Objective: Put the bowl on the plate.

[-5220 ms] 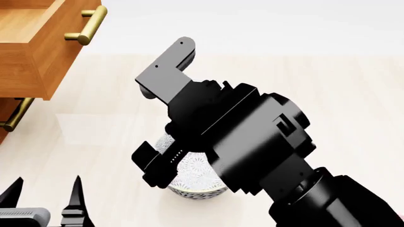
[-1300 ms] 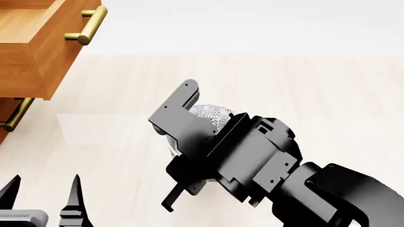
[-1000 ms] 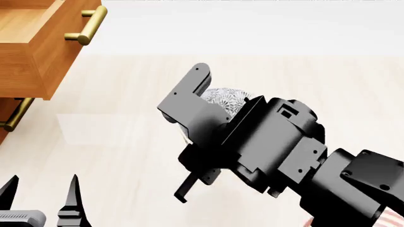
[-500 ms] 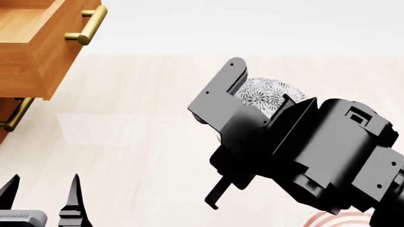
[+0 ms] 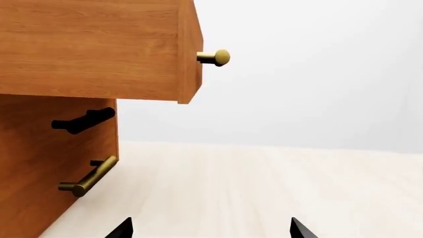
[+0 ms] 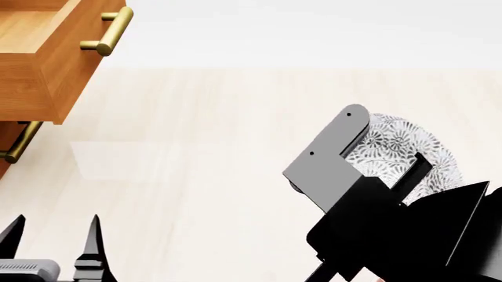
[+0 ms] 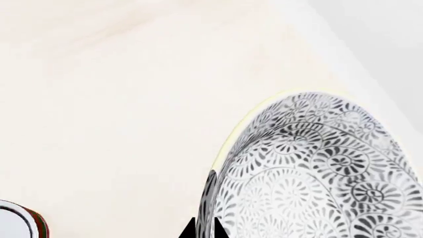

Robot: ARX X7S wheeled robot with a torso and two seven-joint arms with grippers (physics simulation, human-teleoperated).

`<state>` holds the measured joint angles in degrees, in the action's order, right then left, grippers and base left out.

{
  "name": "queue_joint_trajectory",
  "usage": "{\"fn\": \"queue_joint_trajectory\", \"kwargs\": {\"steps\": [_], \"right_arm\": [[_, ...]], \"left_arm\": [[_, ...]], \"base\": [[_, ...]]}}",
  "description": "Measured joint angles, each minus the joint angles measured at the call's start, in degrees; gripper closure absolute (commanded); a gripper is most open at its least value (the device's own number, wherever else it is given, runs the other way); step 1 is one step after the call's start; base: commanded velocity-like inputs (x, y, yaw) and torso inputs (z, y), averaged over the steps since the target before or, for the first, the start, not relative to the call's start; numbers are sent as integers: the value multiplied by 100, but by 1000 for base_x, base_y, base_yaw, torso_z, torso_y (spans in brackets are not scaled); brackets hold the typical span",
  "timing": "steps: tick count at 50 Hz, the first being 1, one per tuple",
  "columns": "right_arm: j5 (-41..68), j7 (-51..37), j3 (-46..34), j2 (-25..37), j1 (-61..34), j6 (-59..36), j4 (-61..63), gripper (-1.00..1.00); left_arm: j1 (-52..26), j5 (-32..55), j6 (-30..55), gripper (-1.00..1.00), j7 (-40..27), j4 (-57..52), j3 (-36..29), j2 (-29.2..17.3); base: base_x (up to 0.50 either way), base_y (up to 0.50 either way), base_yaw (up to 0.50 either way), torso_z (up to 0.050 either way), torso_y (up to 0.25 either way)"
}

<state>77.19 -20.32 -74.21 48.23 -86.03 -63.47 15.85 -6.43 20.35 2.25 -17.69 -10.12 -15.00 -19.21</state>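
Note:
My right gripper (image 7: 203, 231) is shut on the rim of the bowl (image 7: 310, 173), one fingertip on each side of the wall. The bowl (image 6: 400, 147) is white with a dense grey-black floral pattern. It hangs tilted above the pale table at the right of the head view, half hidden by my right arm (image 6: 392, 235). In the head view the plate is hidden behind that arm. My left gripper (image 6: 53, 235) stands open and empty at the near left, its fingertips (image 5: 122, 229) wide apart over bare table.
A wooden cabinet with an open drawer (image 6: 43, 53) and brass handles (image 6: 106, 32) stands at the far left, close to my left gripper. A round white-topped thing with a red side (image 7: 17, 223) shows at the edge of the right wrist view.
My right gripper closed on the bowl's rim, lifted it off the table and carried it to the right. The left arm has stayed still.

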Motion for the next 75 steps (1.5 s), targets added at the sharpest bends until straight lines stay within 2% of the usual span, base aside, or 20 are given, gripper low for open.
{"fn": "queue_joint_trajectory", "kwargs": {"steps": [19, 31, 54, 75], "right_arm": [[1031, -1207, 96, 876, 141, -409, 947, 100], [1307, -1626, 127, 1367, 344, -282, 1320, 100], [1312, -1854, 149, 2369, 975, 543, 1843, 100], [933, -1647, 22, 2797, 1576, 1333, 1851, 100]], "left_arm": [[17, 52, -53, -100, 0, 19, 8, -27], [-7, 76, -113, -100, 23, 122, -1, -15], [-28, 103, -148, -100, 25, 177, -43, -15], [-53, 116, -182, -100, 32, 232, -81, -21]], "base": [[0, 0, 0, 0, 1], [0, 0, 0, 0, 0], [0, 0, 0, 0, 0], [0, 0, 0, 0, 0]]}}
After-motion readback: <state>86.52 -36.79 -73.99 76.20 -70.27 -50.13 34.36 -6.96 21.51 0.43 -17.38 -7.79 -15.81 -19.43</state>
